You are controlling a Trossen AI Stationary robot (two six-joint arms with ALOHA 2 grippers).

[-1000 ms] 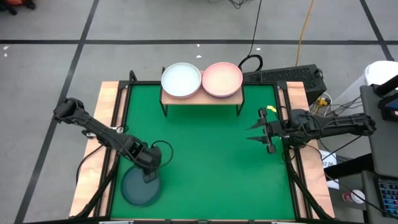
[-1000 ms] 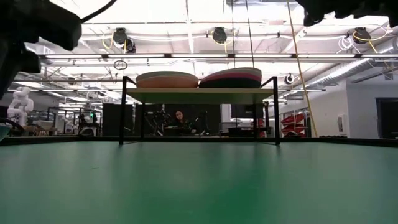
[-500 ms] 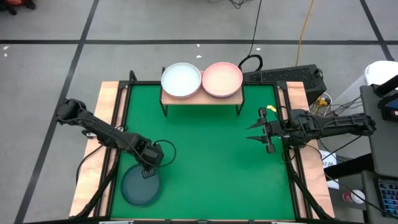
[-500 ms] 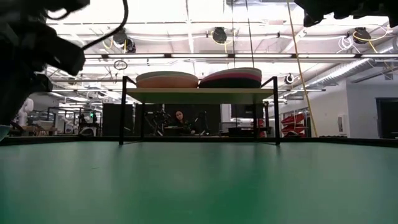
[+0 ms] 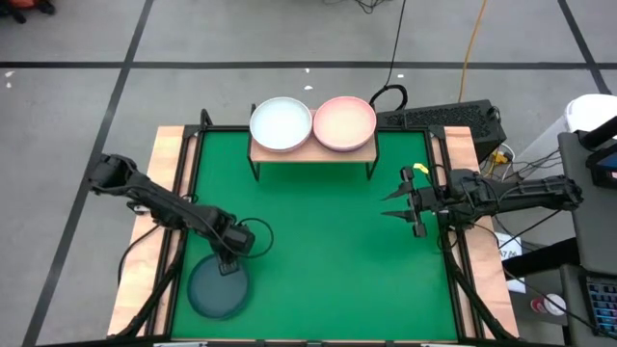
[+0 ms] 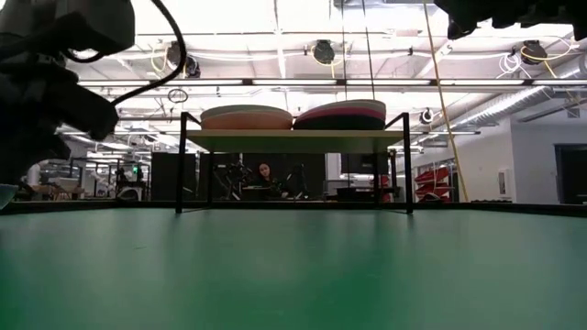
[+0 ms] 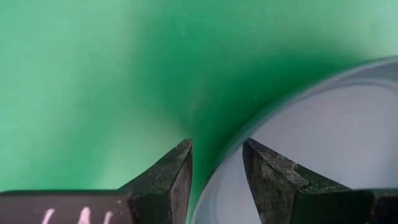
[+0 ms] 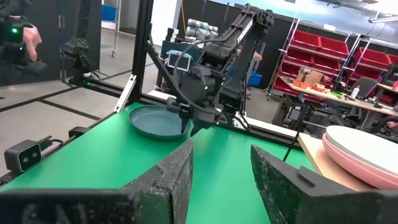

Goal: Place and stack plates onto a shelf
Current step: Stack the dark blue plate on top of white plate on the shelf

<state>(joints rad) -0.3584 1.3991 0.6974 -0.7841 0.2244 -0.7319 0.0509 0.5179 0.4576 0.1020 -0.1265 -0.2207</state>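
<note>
Two stacks of plates (image 5: 312, 124) already sit on the shelf (image 5: 310, 152); one dark teal plate (image 5: 217, 288) remains on the worktop (image 5: 328, 241). Left gripper (image 5: 229, 267), narrowly parted, straddles its rim ungripped; right gripper (image 5: 390, 205) waits open.

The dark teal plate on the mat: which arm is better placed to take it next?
Left. The left pincer is open at the rim of the dark teal plate, one finger on each side. The right pincer waits, open, far across the green mat.
</note>
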